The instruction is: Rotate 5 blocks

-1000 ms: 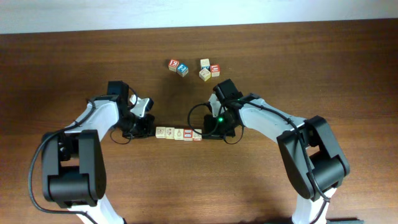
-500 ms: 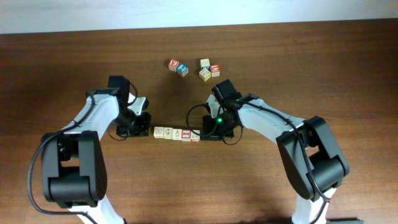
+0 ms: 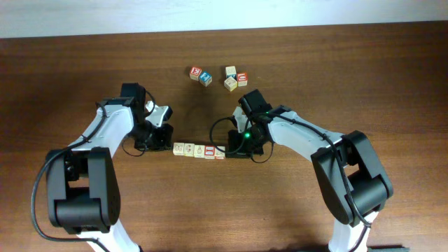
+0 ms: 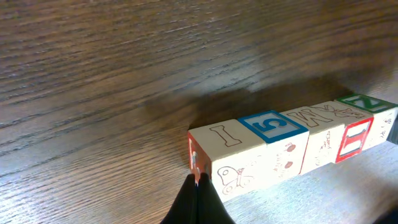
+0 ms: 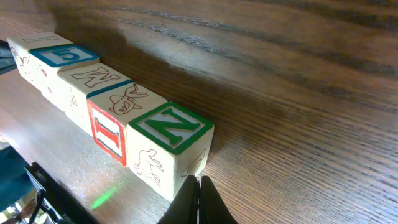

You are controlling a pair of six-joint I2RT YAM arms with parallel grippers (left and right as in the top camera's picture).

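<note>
The left arm (image 3: 115,126) has edged back toward the row since half a second ago; five blocks (image 3: 200,150) lie end to end mid-worktop (image 3: 350,70); left jaws pinched shut, empty, seemingly touching the row's near end; right jaws shut, empty, just beside the green N block (image 5: 169,140)

- The table (image 3: 364,77) is dark brown wood with a fine streaked grain.
- The end block (image 5: 171,127) of the pale-wood row has a green-framed green N on top and a thin line-drawn animal on its side.
- The second block (image 5: 109,130) shows a red-framed red I on its side and an outline animal on top.
- The middle block (image 5: 93,76) has an outline letter on plain tan.
- The fourth block (image 5: 62,55) bears a blue-framed 5.
- The far block (image 4: 225,134) has an outline I on top and red on its end face.
- Apart from the row lie a red-faced cube (image 3: 196,72) and a blue-faced cube (image 3: 205,78).
</note>
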